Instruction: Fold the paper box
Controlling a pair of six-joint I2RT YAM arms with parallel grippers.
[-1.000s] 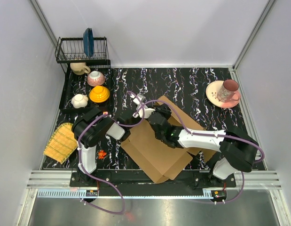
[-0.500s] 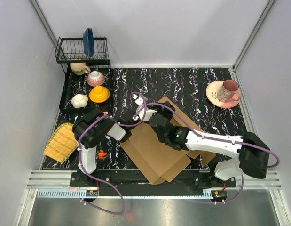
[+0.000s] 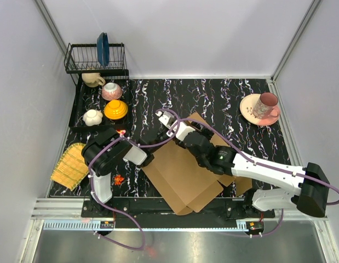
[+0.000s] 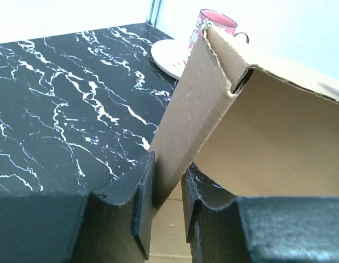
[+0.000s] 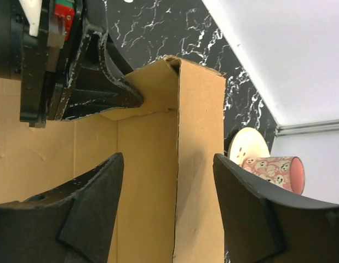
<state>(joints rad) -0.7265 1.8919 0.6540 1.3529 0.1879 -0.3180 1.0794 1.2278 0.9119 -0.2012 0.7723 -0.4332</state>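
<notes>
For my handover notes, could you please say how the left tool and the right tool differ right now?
The left tool is shut on a flap of the paper box; the right tool is open, spread wide around a raised flap without pinching it. The left tool sits at the box's left edge; the right tool is higher up. Both work the same corner.

a brown box point(image 3: 183, 172) lies on the black marbled table point(image 3: 224, 98). the left gripper point(image 3: 145, 158) meets its left edge; the right gripper point(image 3: 168, 125) hangs over its far corner. 1 pink cup point(image 3: 266, 104) sits on a plate point(image 3: 246, 105).
</notes>
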